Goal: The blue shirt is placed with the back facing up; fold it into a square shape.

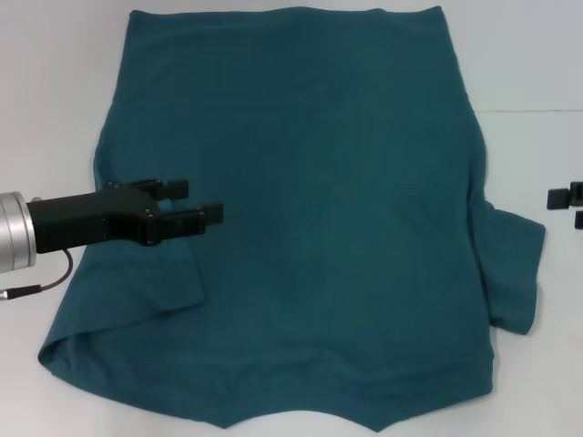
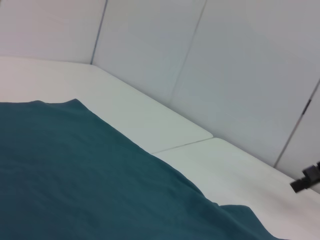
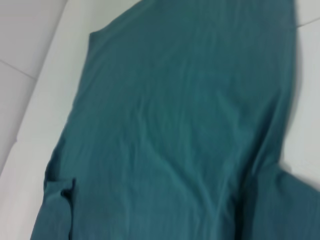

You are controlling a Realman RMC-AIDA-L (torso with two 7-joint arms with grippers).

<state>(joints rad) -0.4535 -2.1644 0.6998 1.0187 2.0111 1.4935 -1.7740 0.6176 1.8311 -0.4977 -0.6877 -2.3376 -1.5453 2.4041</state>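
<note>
Blue shirt [image 1: 337, 228] spread plain side up across table [image 1: 537, 55], left sleeve already folded inward; left gripper [image 1: 193, 202] hovering over that flap, fingers parted and empty, probably just released; right gripper [image 1: 567, 198] parked at right edge, state unclear.

shirt [image 1: 337, 228]: plain dark teal-blue, no print seen | table [image 1: 55, 82]: white | left gripper [image 1: 199, 202]: black, silver wrist | wall [image 2: 225, 65]: white
</note>
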